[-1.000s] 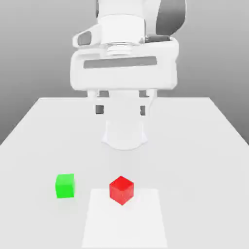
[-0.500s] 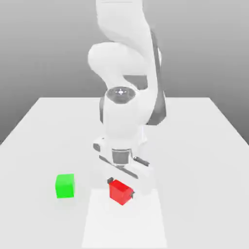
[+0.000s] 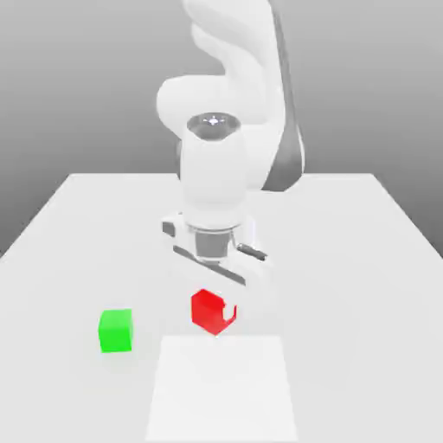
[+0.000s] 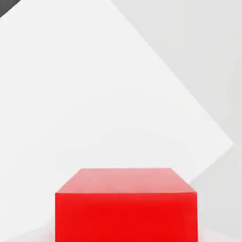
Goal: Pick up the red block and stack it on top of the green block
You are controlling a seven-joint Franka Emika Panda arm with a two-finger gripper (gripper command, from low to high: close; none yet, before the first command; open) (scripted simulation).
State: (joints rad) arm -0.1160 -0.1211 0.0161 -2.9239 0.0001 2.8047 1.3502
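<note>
Whereas a second ago the gripper [image 3: 212, 304] hung open above the table [image 3: 363, 260], the exterior view now has it clamped on the red block [image 3: 208, 310], lifted clear, right of the green block [image 3: 116, 330]. Hand view: red block [image 4: 125, 208] above the table [image 4: 94, 94]; carrying across comes next.

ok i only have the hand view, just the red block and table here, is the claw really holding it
Observer: Yes, in the exterior view the claw is shut on the red block, which looks lifted off the table.
Operator: where's the green one
Observer: The green block sits on the table, apart from the red one, toward the exterior view's left.
Operator: anything on it
Observer: No, its top is bare.
</note>
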